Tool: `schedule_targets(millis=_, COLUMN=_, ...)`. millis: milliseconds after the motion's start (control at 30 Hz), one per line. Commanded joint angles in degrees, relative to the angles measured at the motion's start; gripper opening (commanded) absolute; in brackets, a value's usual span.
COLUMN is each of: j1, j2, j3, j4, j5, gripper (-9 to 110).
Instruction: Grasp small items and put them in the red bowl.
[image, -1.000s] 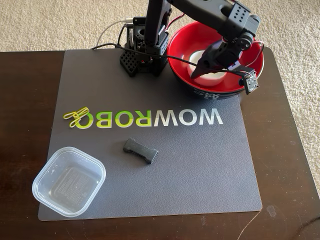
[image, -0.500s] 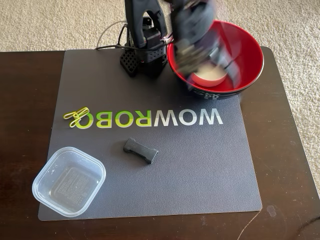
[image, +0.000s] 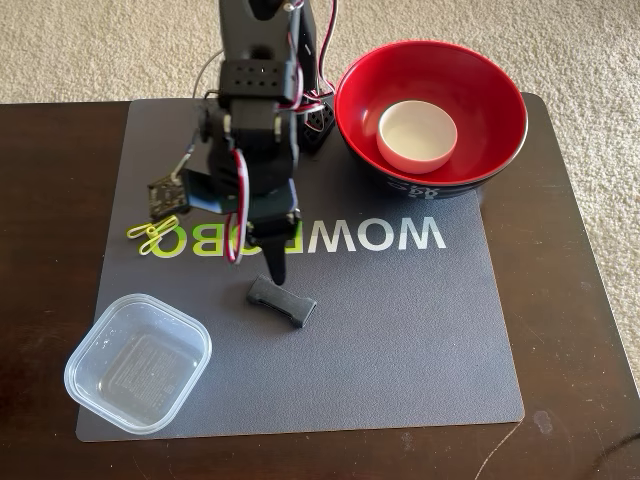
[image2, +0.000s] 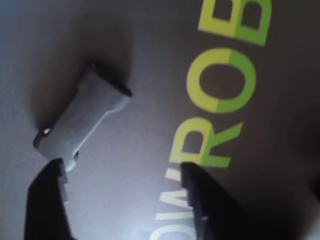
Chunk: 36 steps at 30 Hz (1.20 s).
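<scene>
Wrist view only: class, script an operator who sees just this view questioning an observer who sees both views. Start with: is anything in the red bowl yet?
Observer: Yes, the white dish sits inside the bowl.
Operator: I see only the black piece ahead of my open gripper. What else is out there?
Observer: Paper clips lie near the left edge of the mat in the fixed view.
Operator: Anything more?
Observer: A clear container stands at the mat's lower-left corner, and it looks empty.
</scene>
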Motion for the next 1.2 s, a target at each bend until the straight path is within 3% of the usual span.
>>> schedule_targets(millis=0, j1=0.0, j2=-2.5, j3=-1.8, j4=-2.4, j5=-3.4, gripper=26)
schedule_targets(millis=233, j1=3.4, j2=-17.8, j3=-13.4, j4=-4.0, j5=-6.3, gripper=23)
schedule_targets(millis=467, j1=2.0, j2=-21.9, j3=-16.4, j4=-4.5, j5=-6.8, gripper=23)
schedule_targets(millis=800, j1=-1.9, j2=-28.6, j3=-15.9, j4=-4.0, j5=-7.4, gripper=10)
schedule_targets(millis=867, j1=-1.8, j2=-29.0, j3=-15.8, j4=-4.0, j5=-7.0, gripper=0)
schedule_targets(millis=1033, j1=-1.2, j2=-26.7, j3=-15.7, j4=-3.5, j5=-2.7, gripper=0)
schedule_targets(millis=1167, j1=-2.4, j2=-15.3, j3=-16.0, j4=-2.3, j5=1.3, gripper=0)
